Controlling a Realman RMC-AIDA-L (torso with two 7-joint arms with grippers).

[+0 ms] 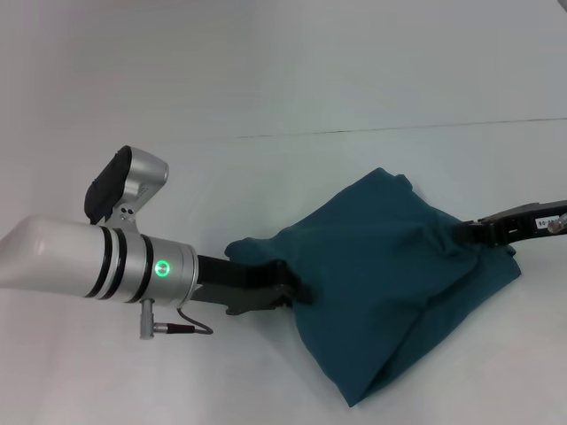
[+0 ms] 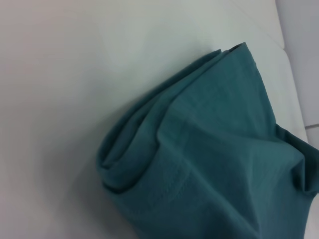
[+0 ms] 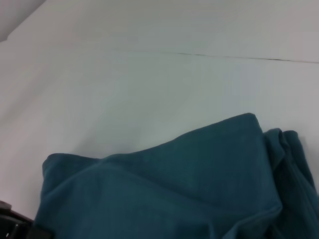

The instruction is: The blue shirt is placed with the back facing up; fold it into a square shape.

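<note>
- The blue shirt [image 1: 390,279] lies on the white table [image 1: 266,80], toward four o'clock in the head view, already bunched into a thick, several-layered bundle with a rough diamond outline; its lowest corner points to about six o'clock.
- The left gripper [image 1: 288,288] reaches in from nine o'clock and meets the shirt's nine o'clock edge, where a flap of cloth drapes over its tip; the fingers are nearly shut and closing on the fabric.
- The right gripper [image 1: 465,232] comes in from three o'clock and presses into the shirt's three o'clock edge, the cloth puckering toward it; its fingertips are pinched shut on the cloth.
- The left wrist view shows rolled, stacked layers [image 2: 129,154] at one corner, loose rather than flat.
- Judged from this, a late fold is in hand: both arms work opposite edges to bring the bundle over or tidy it, and the shape is not yet square.
- The next move calls for both edges to travel together and level, so layers do not slide apart.
- After that, the cloth needs laying down flat and letting go cleanly, with the loose corner squared to the rest.
</note>
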